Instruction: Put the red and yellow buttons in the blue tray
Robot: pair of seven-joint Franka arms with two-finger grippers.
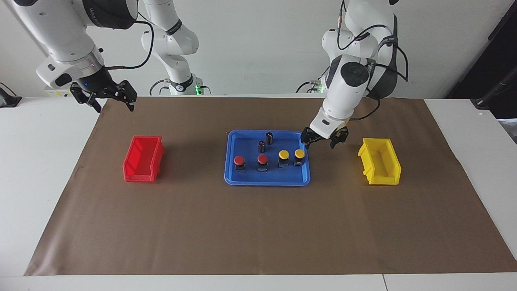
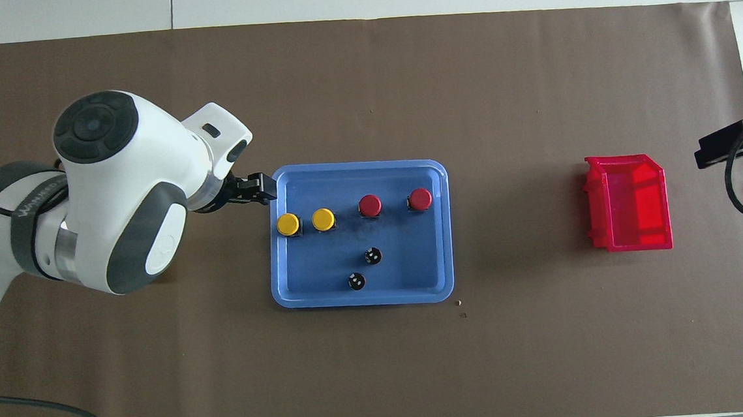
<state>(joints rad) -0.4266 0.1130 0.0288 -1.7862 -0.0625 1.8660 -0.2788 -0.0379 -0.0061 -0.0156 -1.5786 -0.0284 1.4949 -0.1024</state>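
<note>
flat bright-blue plastic tray [image 1: 267, 178] at centre frame in the facing view, on brown paper over the white worktop [image 1: 36, 169]. inside it, in one row — two red-capped push buttons [image 1: 239, 161] [image 1: 263, 159] and two yellow-capped push buttons [image 1: 284, 154] [image 1: 299, 154], all upright on black bodies. above that row, two dark capless cylinders [image 1: 269, 138], standing close together. left claw [image 1: 324, 141] just right of the tray's upper right corner, raised over the brown paper, fingers spread apart, gripping nothing. right claw [image 1: 108, 97] at upper left of the frame, high over the worktop edge, fingers apart and empty, arm waiting. red plastic bin [image 1: 143, 159] at left, yellow plastic bin [image 1: 379, 161] at right — both well apart from the tray.
</note>
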